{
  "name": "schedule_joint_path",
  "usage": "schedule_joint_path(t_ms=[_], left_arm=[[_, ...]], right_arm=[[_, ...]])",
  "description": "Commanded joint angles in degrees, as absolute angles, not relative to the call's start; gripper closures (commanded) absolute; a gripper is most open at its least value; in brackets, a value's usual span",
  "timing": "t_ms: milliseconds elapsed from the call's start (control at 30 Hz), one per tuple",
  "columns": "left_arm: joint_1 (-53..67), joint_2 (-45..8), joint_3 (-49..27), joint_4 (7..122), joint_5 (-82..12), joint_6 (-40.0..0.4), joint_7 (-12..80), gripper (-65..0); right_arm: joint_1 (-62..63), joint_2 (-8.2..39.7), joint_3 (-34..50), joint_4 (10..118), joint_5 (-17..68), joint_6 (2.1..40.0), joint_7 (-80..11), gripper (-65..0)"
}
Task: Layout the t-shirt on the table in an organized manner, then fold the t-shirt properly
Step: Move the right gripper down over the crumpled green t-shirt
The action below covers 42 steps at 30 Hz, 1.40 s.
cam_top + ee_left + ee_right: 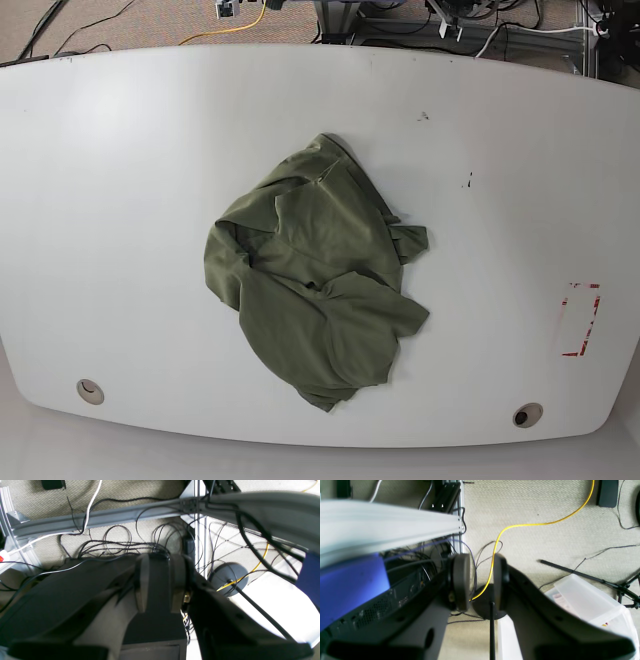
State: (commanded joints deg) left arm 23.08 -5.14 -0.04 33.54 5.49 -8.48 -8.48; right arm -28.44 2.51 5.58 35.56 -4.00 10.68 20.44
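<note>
The olive-green t-shirt (320, 275) lies crumpled in a wrinkled heap near the middle of the white table (120, 180), with folds lying over one another. The tips of both grippers show at the top edge of the base view. My left gripper (160, 580) hangs off the table over the carpeted floor and cables, its jaws a little apart and empty. My right gripper (481, 580) also hangs over the floor, its jaws apart and empty. The t-shirt shows in neither wrist view.
A red tape rectangle (578, 320) marks the table's right side. Two grommet holes (90, 391) (527, 414) sit near the front edge. On the floor are an aluminium frame (100, 520), tangled cables, a round black stand base (228, 578) and a translucent plastic bin (590, 605).
</note>
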Motion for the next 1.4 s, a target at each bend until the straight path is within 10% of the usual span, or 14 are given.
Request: schedule_joint_path(t_ms=[1400], left_arm=[[64.1, -6.5, -15.6, 95.3, -3.8, -8.7, -8.5, -12.4]], right_arm=[[-72.0, 2.9, 5.5, 105.9, 3.2, 10.9, 20.4, -15.4]])
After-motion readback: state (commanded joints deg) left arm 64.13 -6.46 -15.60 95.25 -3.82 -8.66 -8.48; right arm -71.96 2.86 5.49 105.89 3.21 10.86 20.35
